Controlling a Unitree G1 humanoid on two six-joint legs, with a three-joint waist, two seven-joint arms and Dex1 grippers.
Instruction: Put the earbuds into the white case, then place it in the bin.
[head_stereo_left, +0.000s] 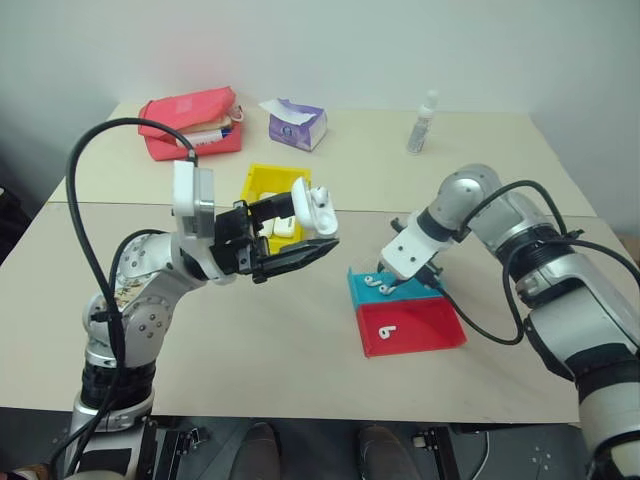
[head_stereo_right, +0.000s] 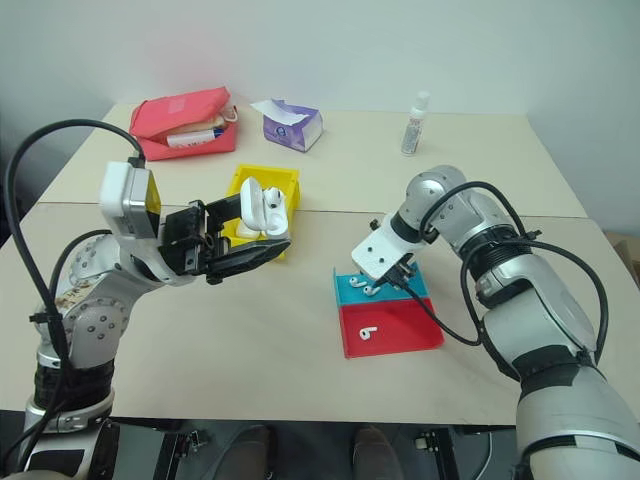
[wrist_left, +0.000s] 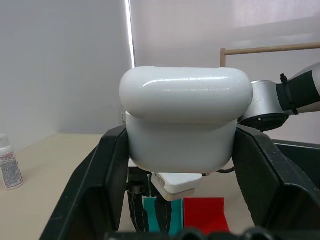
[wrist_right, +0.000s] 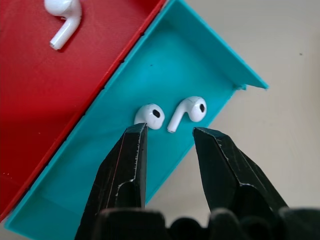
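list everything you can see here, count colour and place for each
glossy white earbuds: 4; two in the shallow teal tray, one in the red tray, one in the held case
rounded white plastic earbud case: 1 held, lid open; more white cases lie in the bin, count unclear
small yellow plastic bin: 1, table middle, behind the held case
shallow teal tray: 1, joined to the red tray
shallow red tray: 1, nearer table edge
red fabric pouch: 1, far left
purple tissue pack: 1, far middle
clear white-capped bottle: 1, far right
beige table: 1
left gripper: black, shut on the case
right gripper: black, part open, above the teal tray's earbuds
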